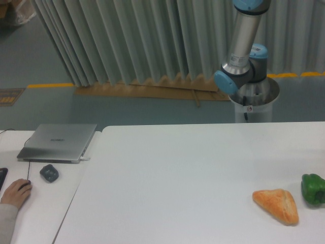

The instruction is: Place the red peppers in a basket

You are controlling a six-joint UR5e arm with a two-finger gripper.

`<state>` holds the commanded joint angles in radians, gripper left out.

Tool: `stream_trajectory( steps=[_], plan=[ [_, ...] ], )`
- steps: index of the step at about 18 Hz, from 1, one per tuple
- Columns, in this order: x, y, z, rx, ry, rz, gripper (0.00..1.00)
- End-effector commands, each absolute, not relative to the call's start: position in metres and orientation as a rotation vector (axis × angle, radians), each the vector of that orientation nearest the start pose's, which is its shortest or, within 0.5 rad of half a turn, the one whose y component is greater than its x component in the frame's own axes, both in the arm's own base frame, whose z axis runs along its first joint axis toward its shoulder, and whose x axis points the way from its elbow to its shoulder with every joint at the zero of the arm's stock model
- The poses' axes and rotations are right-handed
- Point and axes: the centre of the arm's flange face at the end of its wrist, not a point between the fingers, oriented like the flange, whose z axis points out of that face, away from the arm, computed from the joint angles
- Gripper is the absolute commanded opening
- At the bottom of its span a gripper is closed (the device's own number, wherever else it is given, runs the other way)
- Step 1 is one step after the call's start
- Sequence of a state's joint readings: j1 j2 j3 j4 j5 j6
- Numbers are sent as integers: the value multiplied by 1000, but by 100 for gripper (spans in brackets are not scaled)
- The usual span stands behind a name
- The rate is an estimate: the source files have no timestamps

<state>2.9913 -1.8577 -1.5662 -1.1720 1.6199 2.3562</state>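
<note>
Red peppers and basket outside view.
</note>
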Motion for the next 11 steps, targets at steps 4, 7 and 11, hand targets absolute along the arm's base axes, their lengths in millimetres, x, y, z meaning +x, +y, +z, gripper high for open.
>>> stream_trajectory(
  steps=[4,7,11],
  plan=[
    [-579,222,374,-2878,1443,153,100],
    [-569,241,379,-2901,1331,180,100],
    [-544,291,380,-2941,1162,191,100]
  ],
)
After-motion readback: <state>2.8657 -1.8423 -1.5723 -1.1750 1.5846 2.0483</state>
